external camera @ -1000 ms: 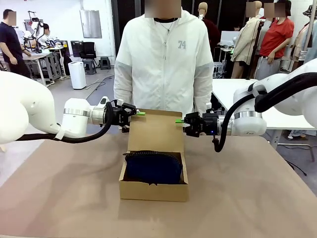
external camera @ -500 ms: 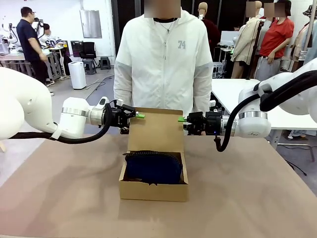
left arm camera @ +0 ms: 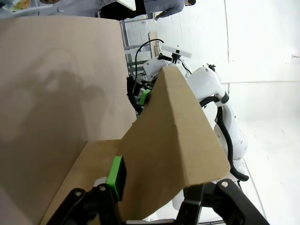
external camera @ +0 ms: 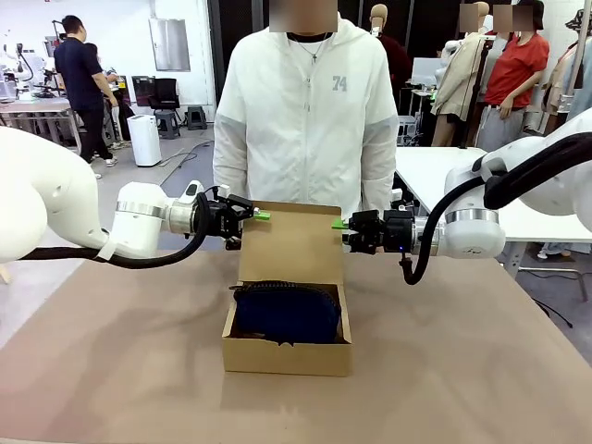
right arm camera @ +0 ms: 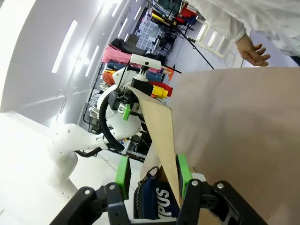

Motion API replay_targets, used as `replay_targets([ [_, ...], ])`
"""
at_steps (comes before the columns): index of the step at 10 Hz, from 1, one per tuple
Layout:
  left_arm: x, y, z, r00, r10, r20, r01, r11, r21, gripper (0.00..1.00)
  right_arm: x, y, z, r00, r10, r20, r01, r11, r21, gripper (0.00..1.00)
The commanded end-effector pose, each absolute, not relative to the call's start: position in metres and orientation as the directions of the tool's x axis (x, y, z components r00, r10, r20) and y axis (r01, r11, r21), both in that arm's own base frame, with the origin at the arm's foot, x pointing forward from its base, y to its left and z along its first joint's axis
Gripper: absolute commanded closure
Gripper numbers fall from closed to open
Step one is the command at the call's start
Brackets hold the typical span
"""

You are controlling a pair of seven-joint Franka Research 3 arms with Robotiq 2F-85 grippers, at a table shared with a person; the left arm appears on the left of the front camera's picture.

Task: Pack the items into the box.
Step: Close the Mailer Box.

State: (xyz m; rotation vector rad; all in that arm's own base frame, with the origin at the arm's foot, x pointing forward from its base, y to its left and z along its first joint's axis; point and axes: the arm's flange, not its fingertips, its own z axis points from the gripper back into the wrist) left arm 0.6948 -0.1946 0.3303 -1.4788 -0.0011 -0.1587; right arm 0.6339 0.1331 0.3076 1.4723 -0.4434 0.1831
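The brown cardboard box [external camera: 287, 356] sits mid-table with its lid flap [external camera: 291, 242] standing upright at the back. A dark navy pouch [external camera: 285, 313] fills the inside; its printed end shows in the right wrist view [right arm camera: 157, 206]. My left gripper [external camera: 254, 215] is at the flap's top left corner and my right gripper [external camera: 344, 224] at its top right corner. The left wrist view has the flap [left arm camera: 173, 154] running between my left gripper's [left arm camera: 152, 185] fingers, one green pad [left arm camera: 116, 176] beside its face. My right gripper [right arm camera: 153, 174] stands open astride the flap's edge [right arm camera: 161, 136].
A person in a white jacket [external camera: 305, 120] stands at the far edge right behind the box, one hand [right arm camera: 253, 52] hanging near the table. Bare brown tabletop [external camera: 120, 351] spreads around the box. A white table [external camera: 435, 166] stands at the back right.
My right gripper has shifted slightly right and up along the flap's corner. My left gripper and the upright flap have barely moved.
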Motion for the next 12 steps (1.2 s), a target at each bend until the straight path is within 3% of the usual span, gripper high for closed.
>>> replay_targets([
  [1,0.688,-0.199,0.338,0.945,-0.178,0.273,0.292,0.093,-0.952,0.39,0.628,0.139,0.31,0.845,-0.081,0.529,-0.525,0.071,0.848,0.47],
  [6,0.635,-0.202,0.351,0.709,-0.294,0.64,0.692,0.119,-0.712,0.39,0.595,0.131,0.318,0.586,-0.078,0.807,-0.81,-0.056,0.583,0.47],
  [9,0.62,-0.201,0.353,0.579,-0.313,0.753,0.806,0.082,-0.586,0.39,0.567,0.139,0.315,0.439,-0.058,0.897,-0.899,-0.014,0.439,0.47],
  [12,0.603,-0.194,0.35,0.408,-0.329,0.852,0.893,-0.052,-0.448,0.39,0.541,0.15,0.316,0.293,-0.008,0.956,-0.952,0.089,0.293,0.47],
])
